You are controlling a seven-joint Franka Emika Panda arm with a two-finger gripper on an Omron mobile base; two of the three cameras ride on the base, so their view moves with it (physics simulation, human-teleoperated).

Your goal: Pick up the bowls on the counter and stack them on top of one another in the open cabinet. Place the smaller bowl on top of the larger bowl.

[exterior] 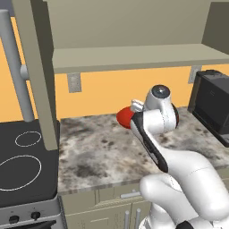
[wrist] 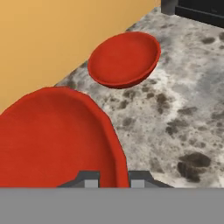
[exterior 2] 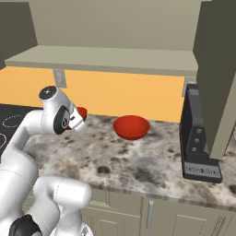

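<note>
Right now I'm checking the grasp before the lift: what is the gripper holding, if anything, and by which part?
The gripper is shut on a glossy red round bowl, pinching its rim between the two fingertips.

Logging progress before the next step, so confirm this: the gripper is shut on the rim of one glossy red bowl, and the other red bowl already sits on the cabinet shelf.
One detail is wrong. The other glossy red round bowl sits on the speckled granite-look counter, not on the beige-olive cabinet shelf; the right base view shows it. The gripper is indeed shut on the rim of the nearer red bowl.
</note>
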